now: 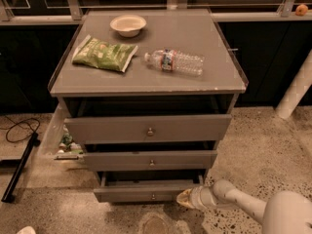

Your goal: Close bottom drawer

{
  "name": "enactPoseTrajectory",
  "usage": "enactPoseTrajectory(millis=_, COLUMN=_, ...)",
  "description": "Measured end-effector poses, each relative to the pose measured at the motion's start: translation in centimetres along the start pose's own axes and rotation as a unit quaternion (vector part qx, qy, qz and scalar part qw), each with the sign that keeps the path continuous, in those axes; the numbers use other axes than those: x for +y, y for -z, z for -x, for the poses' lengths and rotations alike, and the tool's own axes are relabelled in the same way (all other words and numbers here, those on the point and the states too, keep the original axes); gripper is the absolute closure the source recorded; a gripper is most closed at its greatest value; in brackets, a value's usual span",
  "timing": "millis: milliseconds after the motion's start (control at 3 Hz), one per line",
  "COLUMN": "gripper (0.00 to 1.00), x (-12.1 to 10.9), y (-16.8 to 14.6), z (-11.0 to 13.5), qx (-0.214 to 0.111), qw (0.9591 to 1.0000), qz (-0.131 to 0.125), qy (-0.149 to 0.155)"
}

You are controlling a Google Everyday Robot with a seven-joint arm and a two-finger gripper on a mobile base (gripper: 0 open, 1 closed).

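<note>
The bottom drawer (141, 194) is the slim grey-brown front with a small round knob (153, 196), lowest of three in the cabinet. It stands pulled out a little, with a dark gap above its front. My gripper (184, 199) is low near the floor, at the right end of that drawer front, touching or nearly touching it. My white arm (243, 206) reaches in from the lower right.
The mid drawer (150, 161) and the top drawer (146, 128) also stand slightly open. On the cabinet top (204, 84) lie a green snack bag (104, 54), a water bottle (174, 62) and a bowl (127, 24). A cable (19, 128) and a black bar (18, 167) lie at left.
</note>
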State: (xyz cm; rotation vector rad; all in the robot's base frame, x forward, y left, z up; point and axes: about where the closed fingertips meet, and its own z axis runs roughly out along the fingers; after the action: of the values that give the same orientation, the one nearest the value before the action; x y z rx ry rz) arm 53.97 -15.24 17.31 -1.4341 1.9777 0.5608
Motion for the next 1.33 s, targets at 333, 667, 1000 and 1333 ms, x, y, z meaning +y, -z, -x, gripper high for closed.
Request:
enactPoseTrajectory(millis=333, gripper=0.51, x=0.00, y=0.00, z=0.00, qx=0.000, qw=1.0000, qz=0.000, qy=0.000)
enactPoseTrajectory(millis=667, gripper=0.28, x=0.01, y=-0.01, z=0.00, qx=0.000, qw=1.0000, qz=0.000, qy=0.000)
enactPoseTrajectory(millis=1000, gripper=0.05, x=0.01, y=-0.01, z=0.00, qx=0.000, qw=1.0000, qz=0.000, qy=0.000)
enactPoseTrajectory(millis=1333, gripper=0.00, x=0.00, y=-0.03, z=0.00, qx=0.000, qw=1.0000, qz=0.000, qy=0.000)
